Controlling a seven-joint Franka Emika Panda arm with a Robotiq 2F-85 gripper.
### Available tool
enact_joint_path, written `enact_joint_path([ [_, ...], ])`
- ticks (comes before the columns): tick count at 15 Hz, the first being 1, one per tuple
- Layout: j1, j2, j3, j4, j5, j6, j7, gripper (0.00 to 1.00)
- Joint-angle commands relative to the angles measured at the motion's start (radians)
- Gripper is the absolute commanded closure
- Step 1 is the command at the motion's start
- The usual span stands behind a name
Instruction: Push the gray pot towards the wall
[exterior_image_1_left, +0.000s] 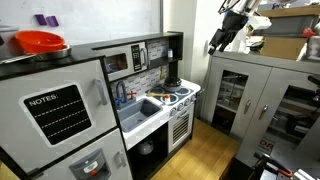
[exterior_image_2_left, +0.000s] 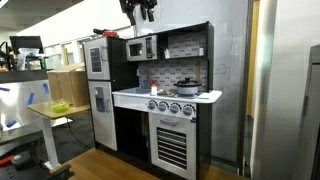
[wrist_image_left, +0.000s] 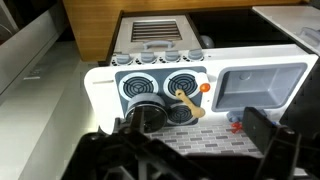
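Observation:
The gray pot (wrist_image_left: 146, 112) is small, dark and round, and sits on a back burner of the toy stove, close to the tiled wall (wrist_image_left: 200, 142). It also shows in both exterior views (exterior_image_1_left: 172, 83) (exterior_image_2_left: 187, 87), in front of the wall (exterior_image_2_left: 172, 72). My gripper (wrist_image_left: 195, 135) is open and empty, high above the toy kitchen and well clear of the pot. It shows in the upper part of both exterior views (exterior_image_1_left: 228, 25) (exterior_image_2_left: 138, 8).
A wooden spoon (wrist_image_left: 186, 104) lies on the burner beside the pot. The toy sink (wrist_image_left: 260, 85) with its faucet is next to the stove. A red-orange bowl (exterior_image_1_left: 40, 42) rests on the toy fridge. A gray cabinet (exterior_image_1_left: 262, 95) stands nearby.

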Motion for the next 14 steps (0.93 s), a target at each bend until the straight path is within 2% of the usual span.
enact_joint_path([
  [1,0.002,0.108,-0.034,0.020,0.093,0.089,-0.143,0.00],
  [4,0.008,0.212,-0.056,0.042,0.237,0.149,-0.293,0.00],
  [8,-0.024,0.346,-0.022,0.113,0.412,0.140,-0.435,0.00],
  [10,-0.049,0.412,0.006,0.161,0.429,0.129,-0.414,0.00],
  [14,-0.099,0.535,0.055,0.255,0.349,0.125,-0.312,0.00],
])
